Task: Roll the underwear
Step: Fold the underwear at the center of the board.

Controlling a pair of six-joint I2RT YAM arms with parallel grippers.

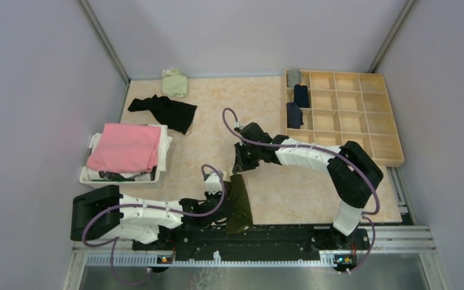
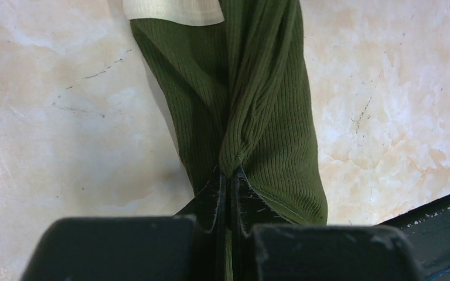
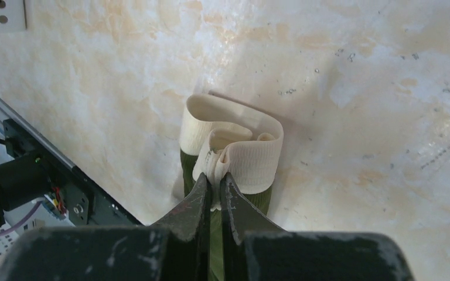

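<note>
**A:** Where's the olive pair [image 1: 239,205] right now? I can barely find it from above.

**B:** Bottom middle of the top view, right by the arm bases. It's a narrow strip lying on the desk [image 1: 290,193]. Both arms have hold of it, one at the waistband and one about midway along.

**A:** Which arm is where?

**B:** The left pincer [image 2: 228,181] is clamped fully closed on the ribbed green middle, and you can see the fabric bunching into its tips. The right pincer [image 3: 214,184] is closed just as tight on the cream waistband [image 3: 234,149], which is doubled over on itself.

**A:** Why hold it like that?

**B:** My guess is they're keeping it folded lengthways and flat, so it's a neat strip before anyone starts rolling. Gripping the waistband and the middle keeps the fold from opening.

**A:** Any brand on the waistband?

**B:** Nope. It's plain in both wrist views and I can't read any lettering anywhere.

**A:** And the rest?

**B:** There's a wooden tray [image 1: 393,154] in the upper right with a few rolled pieces [image 1: 301,95] in its left column. A dark pair [image 1: 166,110] lies loose in the upper left, and a pink cloth [image 1: 125,147] is at mid-left.
</note>
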